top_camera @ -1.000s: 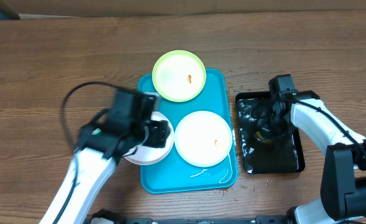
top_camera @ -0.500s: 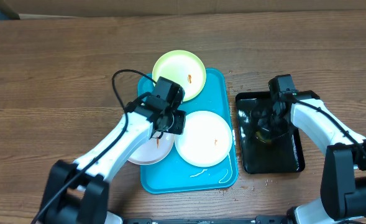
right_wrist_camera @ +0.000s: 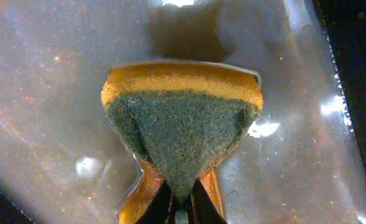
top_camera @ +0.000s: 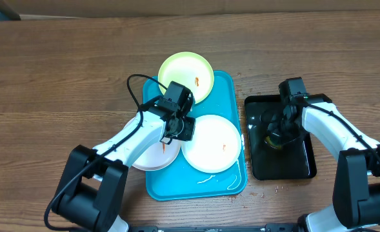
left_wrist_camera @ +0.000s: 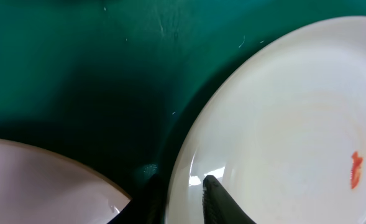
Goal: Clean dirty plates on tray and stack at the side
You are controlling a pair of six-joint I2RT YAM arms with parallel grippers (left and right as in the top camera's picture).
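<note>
I am only beginning: three dirty plates (top_camera: 186, 78) are lying smeared on the tray (top_camera: 177, 190), none stacked, my left gripper (top_camera: 182, 131) straddling the rim of the white plate (top_camera: 211, 143), whether clamped I cannot tell, my right gripper (right_wrist_camera: 181, 208) pinching the sponge (right_wrist_camera: 179, 118).

Robot lab; wooden table (top_camera: 41, 71)

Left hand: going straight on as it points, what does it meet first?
Likely the rim of the white plate, which sits between the left hand's fingers; the tray lies beneath. Depth is unclear.
</note>
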